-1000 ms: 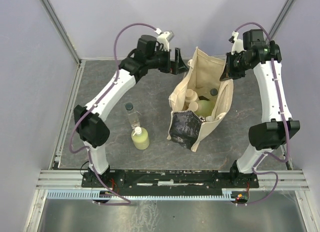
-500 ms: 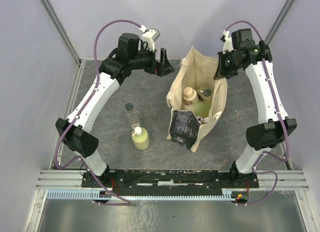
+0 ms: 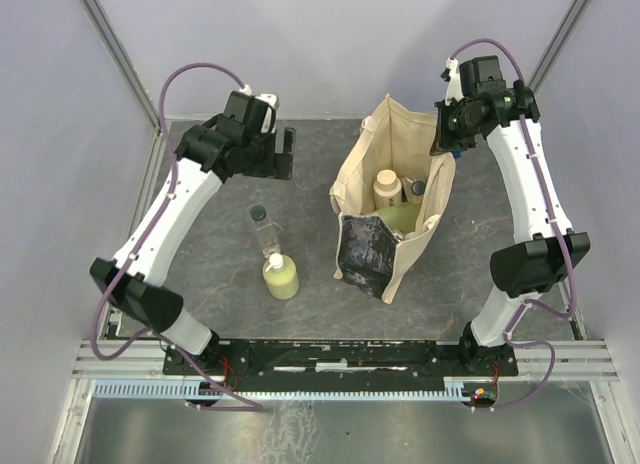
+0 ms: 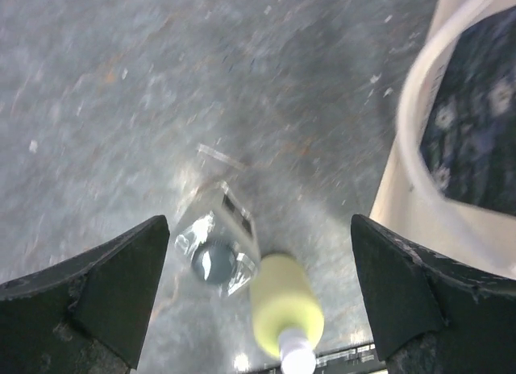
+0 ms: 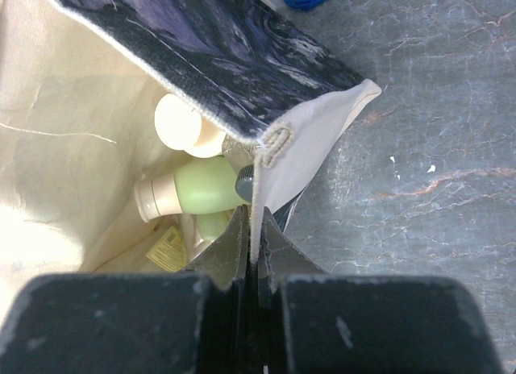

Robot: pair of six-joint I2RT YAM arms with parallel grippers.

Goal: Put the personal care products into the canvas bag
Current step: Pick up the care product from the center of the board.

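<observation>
Canvas bag (image 5: 72,108) rim pinched in right jaws, left jaws wide open, empty, clear bottle (image 4: 222,237), yellow-green bottle (image 4: 286,305) below between them

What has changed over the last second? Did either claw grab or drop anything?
The left claw, open and empty, swung left away from the canvas bag, toward the clear black-capped bottle and yellow-green bottle. The right claw stayed shut on the bag's rim and drew it slightly left, narrowing the mouth. Both table bottles stayed put.
</observation>
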